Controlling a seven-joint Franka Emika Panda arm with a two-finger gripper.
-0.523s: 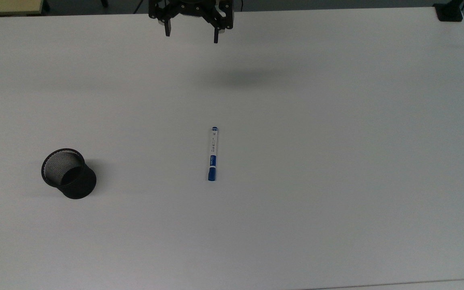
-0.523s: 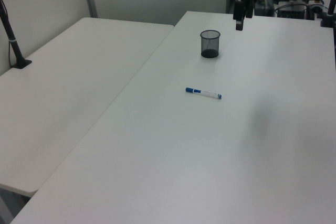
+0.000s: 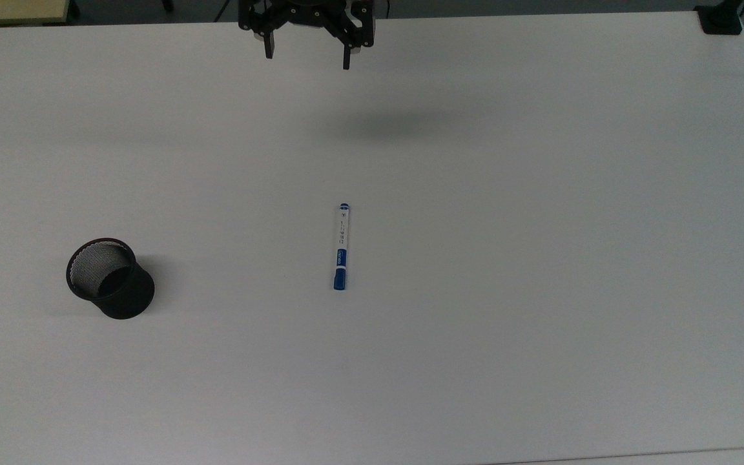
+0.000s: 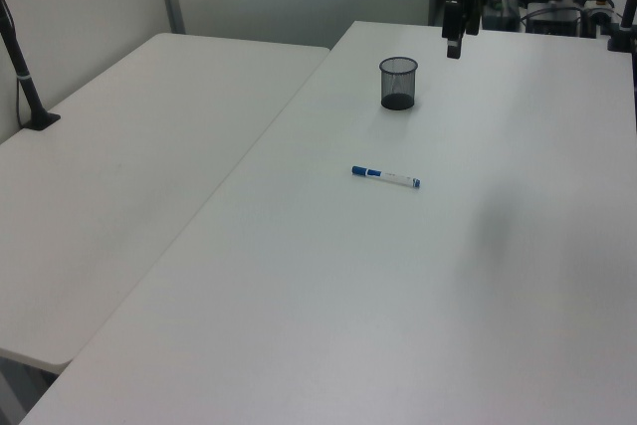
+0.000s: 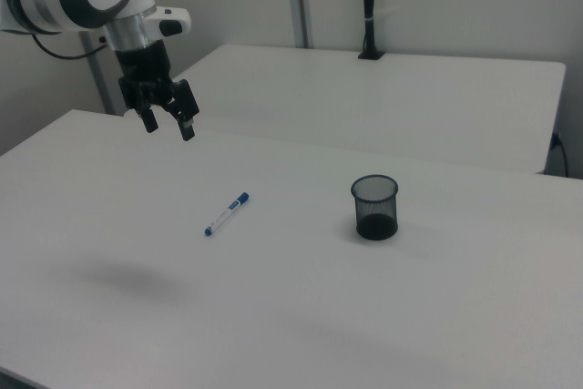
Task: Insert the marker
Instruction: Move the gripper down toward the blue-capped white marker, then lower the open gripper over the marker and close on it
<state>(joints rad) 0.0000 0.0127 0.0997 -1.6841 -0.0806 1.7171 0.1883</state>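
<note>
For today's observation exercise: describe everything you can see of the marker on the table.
The marker is slim, with a white barrel, a blue cap, a small blue end tip, a blue label band and dark print. It looks like plastic. It lies flat and capped on the white table, cap toward the top view's bottom edge. Nothing else touches it.

dark print on the marker [image 3: 341,245], too small to read

We see a smooth, matt white counter [image 3: 540,258], a black wire-mesh cup [image 3: 110,279], a marker [image 3: 341,247] of glossy white and blue plastic, and a matt black end effector [image 3: 307,59].
</note>
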